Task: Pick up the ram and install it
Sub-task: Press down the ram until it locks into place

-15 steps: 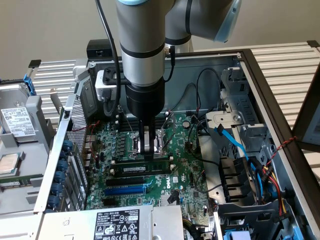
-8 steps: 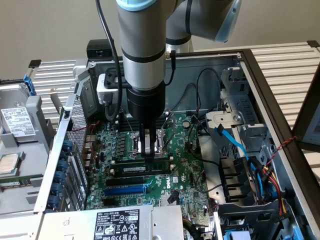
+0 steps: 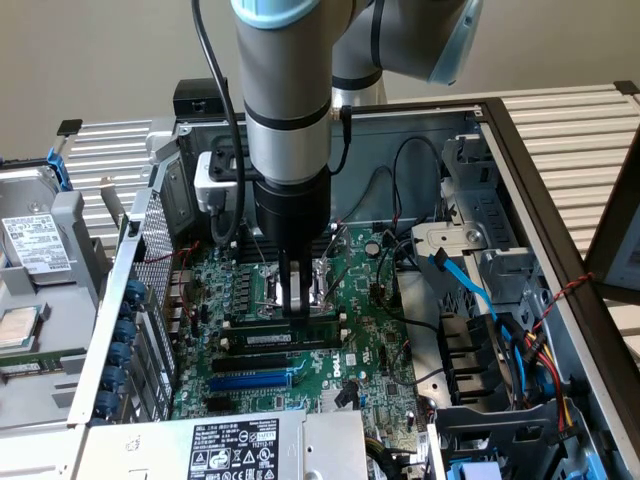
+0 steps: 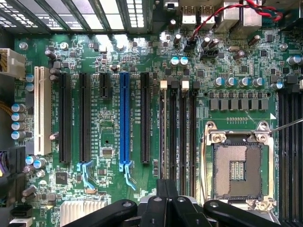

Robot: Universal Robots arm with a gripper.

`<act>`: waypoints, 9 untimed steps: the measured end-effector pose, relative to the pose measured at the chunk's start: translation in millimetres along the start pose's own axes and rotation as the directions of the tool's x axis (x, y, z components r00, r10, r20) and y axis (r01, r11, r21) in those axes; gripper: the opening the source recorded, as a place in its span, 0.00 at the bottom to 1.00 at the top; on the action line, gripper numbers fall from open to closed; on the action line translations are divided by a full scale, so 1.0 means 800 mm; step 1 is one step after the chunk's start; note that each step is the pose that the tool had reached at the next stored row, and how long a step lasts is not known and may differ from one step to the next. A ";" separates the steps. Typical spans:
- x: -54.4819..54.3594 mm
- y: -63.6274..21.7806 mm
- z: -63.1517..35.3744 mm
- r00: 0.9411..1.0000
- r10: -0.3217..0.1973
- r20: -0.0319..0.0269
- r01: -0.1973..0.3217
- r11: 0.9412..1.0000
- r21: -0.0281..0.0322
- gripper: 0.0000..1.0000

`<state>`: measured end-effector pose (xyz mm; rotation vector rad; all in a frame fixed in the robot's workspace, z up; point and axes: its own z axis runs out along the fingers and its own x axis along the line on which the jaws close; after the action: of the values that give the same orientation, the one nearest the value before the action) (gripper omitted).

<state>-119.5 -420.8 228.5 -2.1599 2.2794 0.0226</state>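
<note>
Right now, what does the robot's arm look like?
The arm is a fat silver-grey tube with pale blue caps at its joints and a black wrist. A black cable runs down beside it. The gripper is black, with thin fingers.

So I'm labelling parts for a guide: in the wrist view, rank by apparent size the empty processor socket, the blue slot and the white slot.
Largest to smallest:
1. Processor socket, by far the broadest.
2. and 3. Blue slot and white slot: similar; blue looks slightly longer, white slightly wider, so I won't rank them.
</note>
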 end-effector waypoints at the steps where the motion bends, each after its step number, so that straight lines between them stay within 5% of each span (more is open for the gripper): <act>1: 0.000 0.000 0.001 1.000 0.000 0.001 0.000 1.000 0.000 0.10; 9: 0.003 0.001 -0.007 1.000 0.000 0.000 0.000 1.000 -0.004 0.10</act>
<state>-120.3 -423.4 234.2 -2.1612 2.2813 0.0274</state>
